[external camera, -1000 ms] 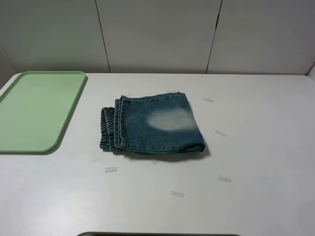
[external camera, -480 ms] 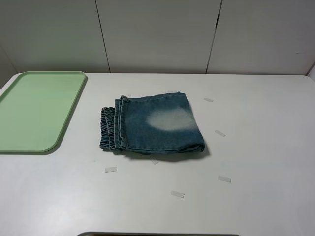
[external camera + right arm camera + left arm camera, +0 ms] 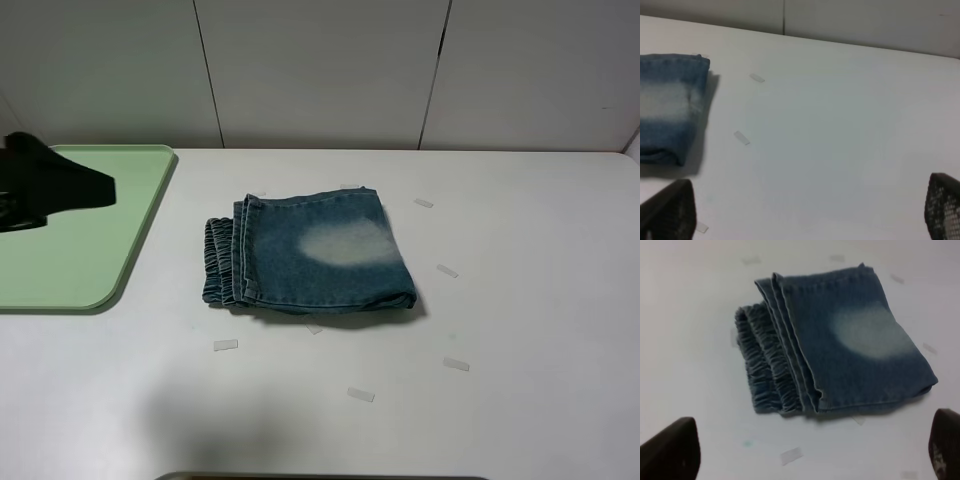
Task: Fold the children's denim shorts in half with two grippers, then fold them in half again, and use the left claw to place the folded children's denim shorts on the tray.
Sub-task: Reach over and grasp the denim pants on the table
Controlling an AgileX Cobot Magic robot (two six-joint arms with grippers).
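Denim shorts (image 3: 310,255), blue with a pale bleached patch and folded into a compact stack, lie mid-tabletop (image 3: 520,330), right of the light-green rectangular plastic tray (image 3: 85,270). Above that tray hangs the black left gripper (image 3: 810,450), jaws wide and empty. The right gripper (image 3: 810,210) stands wide open over bare tabletop, right of the shorts.

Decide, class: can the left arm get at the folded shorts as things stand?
Probably yes. The left arm is over the tray, its tool open, and only bare table lies between it and the shorts.
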